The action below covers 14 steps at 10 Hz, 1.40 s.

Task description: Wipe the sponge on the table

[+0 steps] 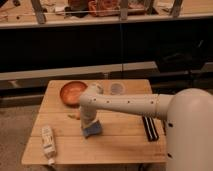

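Note:
The blue-grey sponge (92, 130) lies flat on the light-wood table (120, 142), near its middle and slightly left. My white arm reaches in from the lower right and bends down over it. The gripper (88, 122) points straight down onto the sponge's left part and presses on it. The arm's wrist hides the fingers.
A wooden bowl (73, 92) sits at the back left, a clear cup (117, 88) at the back middle. An orange carrot-like thing (74, 117) peeks out left of the wrist. A white bottle (47, 142) lies front left. A black ridged object (150, 128) lies right.

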Available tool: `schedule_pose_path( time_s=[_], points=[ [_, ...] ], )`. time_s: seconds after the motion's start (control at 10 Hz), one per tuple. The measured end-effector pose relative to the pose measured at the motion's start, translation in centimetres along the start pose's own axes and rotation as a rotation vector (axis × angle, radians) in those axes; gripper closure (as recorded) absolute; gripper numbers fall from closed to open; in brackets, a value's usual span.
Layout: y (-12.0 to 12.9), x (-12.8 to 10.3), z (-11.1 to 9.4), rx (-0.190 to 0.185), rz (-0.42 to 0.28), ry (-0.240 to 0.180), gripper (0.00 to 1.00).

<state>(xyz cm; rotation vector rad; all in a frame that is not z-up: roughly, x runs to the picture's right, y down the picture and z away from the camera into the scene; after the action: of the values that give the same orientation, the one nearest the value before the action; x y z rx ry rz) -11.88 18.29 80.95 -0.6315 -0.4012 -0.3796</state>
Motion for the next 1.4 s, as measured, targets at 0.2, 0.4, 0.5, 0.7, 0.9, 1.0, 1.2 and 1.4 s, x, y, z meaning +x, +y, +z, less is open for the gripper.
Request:
schedule_pose_path(
  time_s=[0.2,0.4,0.5,0.7,0.9,1.0,1.2,1.4],
  points=[
    [-0.6,2.2,-0.6,0.016,0.048,0.009,0.99],
    [0.3,6.4,-1.6,0.031,0.135,0.018,0.99],
    [1.4,8.8,-1.9,0.034,0.184,0.022,0.99],
    [4.0,13.1,-2.2,0.039,0.275,0.026,0.99],
    [6.9,15.4,-2.2,0.046,0.358,0.026,0.99],
    [8.8,15.8,-2.2,0.049,0.389,0.024,0.99],
    [11.8,14.9,-1.9,0.043,0.396,0.019,0.99],
    [13.1,12.4,-1.1,0.023,0.353,0.012,0.99]
  ],
)
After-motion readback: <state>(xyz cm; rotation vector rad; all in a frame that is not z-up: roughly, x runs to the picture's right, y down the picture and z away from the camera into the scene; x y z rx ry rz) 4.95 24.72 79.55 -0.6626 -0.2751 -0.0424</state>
